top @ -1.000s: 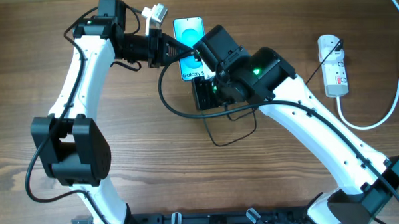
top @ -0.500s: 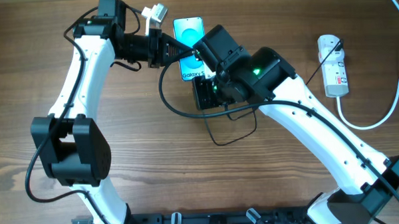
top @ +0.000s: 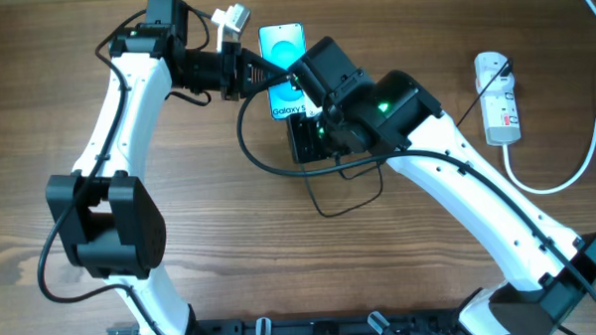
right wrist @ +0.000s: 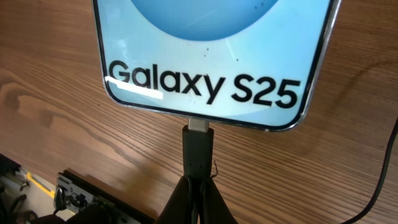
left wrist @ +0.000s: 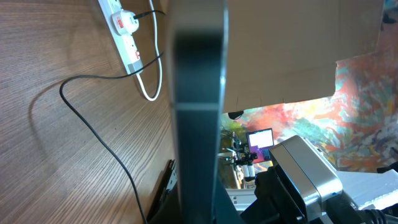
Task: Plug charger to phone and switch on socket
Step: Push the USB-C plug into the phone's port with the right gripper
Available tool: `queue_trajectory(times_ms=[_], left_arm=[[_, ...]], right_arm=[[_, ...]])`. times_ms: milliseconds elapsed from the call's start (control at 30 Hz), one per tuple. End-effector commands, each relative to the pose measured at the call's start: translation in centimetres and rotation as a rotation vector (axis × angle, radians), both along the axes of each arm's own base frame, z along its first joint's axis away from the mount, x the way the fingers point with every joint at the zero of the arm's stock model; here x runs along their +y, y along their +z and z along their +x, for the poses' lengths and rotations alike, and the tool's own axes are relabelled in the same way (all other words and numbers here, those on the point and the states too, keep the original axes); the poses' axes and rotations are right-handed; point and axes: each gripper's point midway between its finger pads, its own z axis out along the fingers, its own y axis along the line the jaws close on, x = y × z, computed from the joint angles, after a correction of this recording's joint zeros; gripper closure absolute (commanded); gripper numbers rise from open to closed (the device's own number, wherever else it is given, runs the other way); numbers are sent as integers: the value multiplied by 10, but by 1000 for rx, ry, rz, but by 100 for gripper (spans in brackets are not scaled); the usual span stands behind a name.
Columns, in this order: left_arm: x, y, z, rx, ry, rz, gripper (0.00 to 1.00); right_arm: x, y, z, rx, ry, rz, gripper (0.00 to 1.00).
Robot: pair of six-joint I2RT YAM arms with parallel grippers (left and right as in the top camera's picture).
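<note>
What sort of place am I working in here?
Likely an indoor robotics lab bench: a wood-grain tabletop, a short white power strip with thick cord, and brown cardboard sheeting beyond the edge.

The phone (right wrist: 211, 62) glows cyan with black lettering, the charger (right wrist: 198, 149) is black, the three-o'clock socket (top: 499, 106) white with seemingly red marks.

phone (right wrist: 211, 56): screen reads Galaxy S25 | charger (right wrist: 198, 146): tip at phone's bottom edge | right tool (right wrist: 198, 183): clamping charger

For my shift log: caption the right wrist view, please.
Right fingers pinch the charger, its tip at the phone's bottom edge; screen reads Galaxy S25.
</note>
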Motion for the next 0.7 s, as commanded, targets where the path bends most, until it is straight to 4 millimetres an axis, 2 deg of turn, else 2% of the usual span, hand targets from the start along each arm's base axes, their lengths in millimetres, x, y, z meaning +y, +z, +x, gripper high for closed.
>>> queue_trajectory(times_ms=[0, 667], left_arm=[[-1, 16, -6, -54, -14, -31, 96], [-1, 16, -6, -54, -13, -30, 96]], right_arm=[[4, 1, 4, -10, -6, 9, 96], [3, 3, 12, -48, -25, 0, 96]])
